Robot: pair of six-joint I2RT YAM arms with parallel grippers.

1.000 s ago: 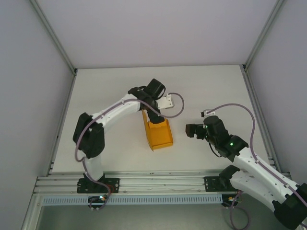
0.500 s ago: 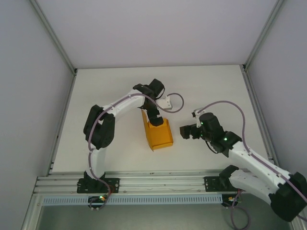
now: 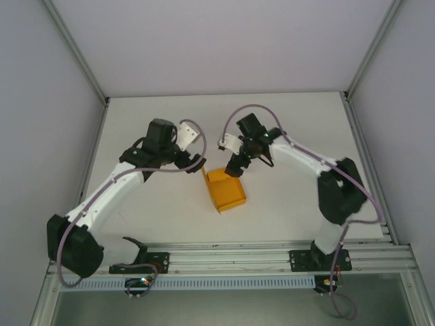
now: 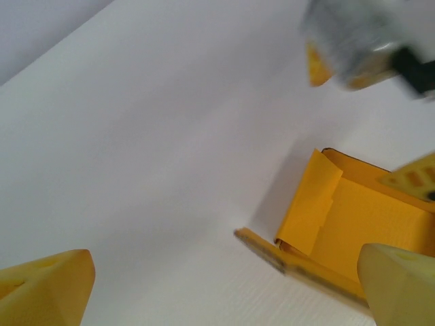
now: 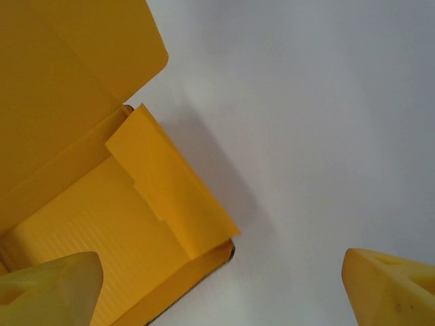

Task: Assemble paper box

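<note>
The paper box [image 3: 226, 193] is an orange-yellow open tray lying mid-table with its walls folded up. In the right wrist view the paper box [image 5: 75, 197] shows a back flap raised and one side flap leaning inward. My right gripper [image 3: 237, 168] hovers over the box's far right corner. This right gripper [image 5: 221, 288] is open, one finger above the box floor and the other over bare table, the side wall between them. My left gripper [image 3: 196, 163] is open just left of the box's far corner. From the left wrist the paper box [image 4: 353, 217] lies right of the left gripper [image 4: 224, 292].
The white table [image 3: 292, 129] is walled by grey panels at the back and both sides. An aluminium rail [image 3: 224, 257] runs along the near edge, carrying both arm bases. The blurred right gripper [image 4: 360, 47] sits at the upper right of the left wrist view.
My left gripper has drawn back leftward off the box's far end. My right arm has swung in from the right and now reaches over that far end.
</note>
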